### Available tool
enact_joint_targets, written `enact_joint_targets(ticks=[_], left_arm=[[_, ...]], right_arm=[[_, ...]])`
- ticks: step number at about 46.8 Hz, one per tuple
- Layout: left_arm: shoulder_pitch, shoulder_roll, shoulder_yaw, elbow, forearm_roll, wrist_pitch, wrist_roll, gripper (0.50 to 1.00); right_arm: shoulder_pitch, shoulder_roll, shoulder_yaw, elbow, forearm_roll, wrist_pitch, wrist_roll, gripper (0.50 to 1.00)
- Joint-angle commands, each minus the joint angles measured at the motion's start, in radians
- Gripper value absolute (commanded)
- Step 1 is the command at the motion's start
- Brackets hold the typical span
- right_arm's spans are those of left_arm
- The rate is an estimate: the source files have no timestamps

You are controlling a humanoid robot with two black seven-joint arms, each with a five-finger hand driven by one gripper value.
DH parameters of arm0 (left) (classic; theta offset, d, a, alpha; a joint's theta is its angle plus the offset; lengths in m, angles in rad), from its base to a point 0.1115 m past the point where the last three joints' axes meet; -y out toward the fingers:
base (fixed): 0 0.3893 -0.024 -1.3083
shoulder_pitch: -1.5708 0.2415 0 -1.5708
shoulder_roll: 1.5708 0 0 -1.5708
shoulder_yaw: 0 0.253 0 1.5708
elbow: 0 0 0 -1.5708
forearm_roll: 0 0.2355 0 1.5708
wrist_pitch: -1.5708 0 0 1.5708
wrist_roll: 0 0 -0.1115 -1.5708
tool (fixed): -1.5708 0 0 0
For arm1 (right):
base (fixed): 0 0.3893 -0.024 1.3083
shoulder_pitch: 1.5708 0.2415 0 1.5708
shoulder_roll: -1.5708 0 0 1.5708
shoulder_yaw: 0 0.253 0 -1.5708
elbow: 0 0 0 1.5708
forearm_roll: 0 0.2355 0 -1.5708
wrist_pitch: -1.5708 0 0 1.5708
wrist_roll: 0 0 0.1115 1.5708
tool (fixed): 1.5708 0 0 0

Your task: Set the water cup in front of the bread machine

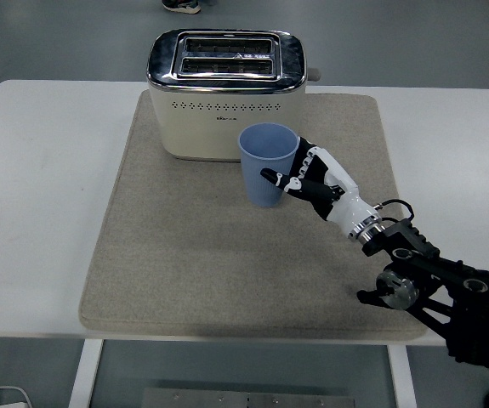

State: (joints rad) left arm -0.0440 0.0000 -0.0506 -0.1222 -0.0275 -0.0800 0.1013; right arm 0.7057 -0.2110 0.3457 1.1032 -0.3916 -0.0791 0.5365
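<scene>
A: Cup status?

B: Blue water cup (269, 164) upright, held by right hand (312, 180). Fingers wrapped round the cup's right side, thumb across the near wall. Side grasp, probably to keep the rim level and the mouth clear.

A: Position relative to target?

B: Over the grey mat (227, 280), just in front of the bread machine (225, 93), toward its right half. Top edge of cup overlaps the machine's front face in the head view (overlap is line of sight, contact not evident).

A: Down or in the air?

B: Cannot tell for sure. Base looks close to the mat; no clear gap, no clear contact.

A: Why that approach angle?

B: Right arm coming in low from the lower right, forearm diagonal across the mat. Likely keeps the wrist clear of the machine and leaves room to release sideways.

A: Remaining?

B: Judging from placement: settle cup on mat, open fingers, back out right without tipping it. Risk: thumb dragging the wall on release.

A: Left arm?

B: Not visible.
</scene>
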Motion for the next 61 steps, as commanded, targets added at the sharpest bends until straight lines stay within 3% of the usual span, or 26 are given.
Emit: enact_joint_targets(ticks=[1,10,30,53,58,61], left_arm=[[0.0,0.0,0.0,-0.001,0.0,-0.001,0.0,1.0],[0.0,0.0,0.0,-0.001,0.0,0.0,0.0,1.0],[0.0,0.0,0.0,0.001,0.0,-0.001,0.0,1.0],[0.0,0.0,0.0,-0.001,0.0,0.0,0.0,1.0],[0.001,0.0,0.0,-0.001,0.0,0.0,0.0,1.0],[0.001,0.0,0.0,-0.001,0.0,0.0,0.0,1.0]], right_arm=[[0.021,0.031,-0.017,-0.029,0.002,-0.007,-0.001,0.504],[0.073,0.096,-0.054,-0.085,0.007,-0.007,-0.001,0.507],[0.097,0.206,-0.097,-0.217,0.007,-0.002,-0.001,0.517],[0.113,0.211,-0.114,-0.321,0.008,0.002,-0.001,0.547],[0.112,0.211,-0.109,-0.321,0.008,0.002,0.0,0.576],[0.11,0.211,-0.105,-0.321,0.008,0.002,0.0,0.631]])
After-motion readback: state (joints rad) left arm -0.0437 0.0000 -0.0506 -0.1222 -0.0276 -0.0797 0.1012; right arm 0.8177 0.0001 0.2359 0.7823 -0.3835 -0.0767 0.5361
